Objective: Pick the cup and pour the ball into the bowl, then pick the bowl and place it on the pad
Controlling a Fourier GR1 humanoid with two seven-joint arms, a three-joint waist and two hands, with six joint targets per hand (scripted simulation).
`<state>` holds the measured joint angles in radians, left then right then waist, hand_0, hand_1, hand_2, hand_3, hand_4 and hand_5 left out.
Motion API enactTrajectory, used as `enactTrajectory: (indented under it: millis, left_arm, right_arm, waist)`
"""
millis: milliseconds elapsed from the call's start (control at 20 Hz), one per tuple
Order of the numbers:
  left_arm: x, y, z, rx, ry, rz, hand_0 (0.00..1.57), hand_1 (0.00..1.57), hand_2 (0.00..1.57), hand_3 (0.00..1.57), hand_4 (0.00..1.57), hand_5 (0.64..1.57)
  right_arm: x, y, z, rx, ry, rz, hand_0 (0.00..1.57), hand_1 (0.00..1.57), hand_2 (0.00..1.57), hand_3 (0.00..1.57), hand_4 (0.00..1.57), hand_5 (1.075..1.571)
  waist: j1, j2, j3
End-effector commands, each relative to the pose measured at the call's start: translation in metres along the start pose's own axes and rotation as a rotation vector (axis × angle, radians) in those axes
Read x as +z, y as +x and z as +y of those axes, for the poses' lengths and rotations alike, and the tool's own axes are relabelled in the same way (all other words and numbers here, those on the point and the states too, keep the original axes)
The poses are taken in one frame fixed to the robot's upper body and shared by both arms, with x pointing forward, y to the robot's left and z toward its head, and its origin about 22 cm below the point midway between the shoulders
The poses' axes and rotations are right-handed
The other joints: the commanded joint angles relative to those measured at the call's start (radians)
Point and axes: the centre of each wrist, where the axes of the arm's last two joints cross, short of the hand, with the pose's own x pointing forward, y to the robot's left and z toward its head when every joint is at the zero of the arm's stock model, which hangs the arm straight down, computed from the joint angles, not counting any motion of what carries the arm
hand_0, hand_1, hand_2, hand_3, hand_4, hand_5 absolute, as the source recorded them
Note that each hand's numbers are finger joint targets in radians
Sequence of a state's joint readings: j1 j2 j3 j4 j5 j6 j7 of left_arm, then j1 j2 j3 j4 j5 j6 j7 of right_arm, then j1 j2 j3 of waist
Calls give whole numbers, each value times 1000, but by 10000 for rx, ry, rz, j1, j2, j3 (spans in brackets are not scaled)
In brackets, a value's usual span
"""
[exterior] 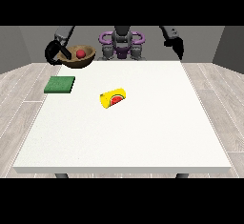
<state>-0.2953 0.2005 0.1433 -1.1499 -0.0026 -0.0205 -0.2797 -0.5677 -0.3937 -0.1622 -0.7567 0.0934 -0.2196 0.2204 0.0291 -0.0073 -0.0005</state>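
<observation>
a: front view — where's the bowl (80,57) right now?

b: up off the desk (143,132), carried by the robot hand at the view's left (56,51), whose fingers curl round the bowl's rim on its outer side. the red ball (81,53) sits inside it. the yellow cup (113,98) lies on its side near the desk's middle, long axis running left-low to right-high, so i'd judge the pour done.

a: and the pad?

b: the green pad (60,84) lies flat at the desk's left edge, below the bowl in this view, nearer the camera. so the coming move looks like a short carry towards the camera and down. that same hand is much the nearer one.

a: the other hand?

b: the robot hand at the view's right (178,46) hangs past the far right corner, holding nothing; how its fingers lie, i cannot tell.

a: surroundings?

b: plain white desk, grey plank floor, grey walls.
</observation>
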Motion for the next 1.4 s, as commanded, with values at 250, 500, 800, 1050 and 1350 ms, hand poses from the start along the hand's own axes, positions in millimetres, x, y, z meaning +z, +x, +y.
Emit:
enactTrajectory:
  millis: [250,500,800,1050,1350]
  left_arm:
    - [-9,54,131,182,785,-1758,0,0,0,0,1319,1562]
    - [-2,77,199,421,1583,-2505,0,0,0,0,1281,1571]
    - [-6,98,224,421,1662,-2874,0,0,0,0,1193,1557]
    - [5,94,236,268,1603,-3452,0,0,0,0,1188,1558]
    - [14,84,242,318,1727,-3220,0,0,0,0,1180,1551]
  right_arm:
    - [-5,-23,-96,-397,-1114,-756,1571,1571,1571,0,884,1571]
    - [-5,-23,-94,-439,-1547,-1476,1571,1571,1571,0,801,1568]
    - [-12,-7,-105,-1295,-1749,-1918,1571,1571,1571,0,747,1566]
    - [-13,-18,-125,-1439,-3274,-1302,1218,1218,1411,1299,0,1553]
    - [-14,-7,-148,-1536,-2031,-1366,0,0,425,649,0,1460]
  waist:
    - [622,1113,7]
    - [610,1866,1]
    - [606,2417,9]
    - [765,3029,8]
    - [704,2865,5]
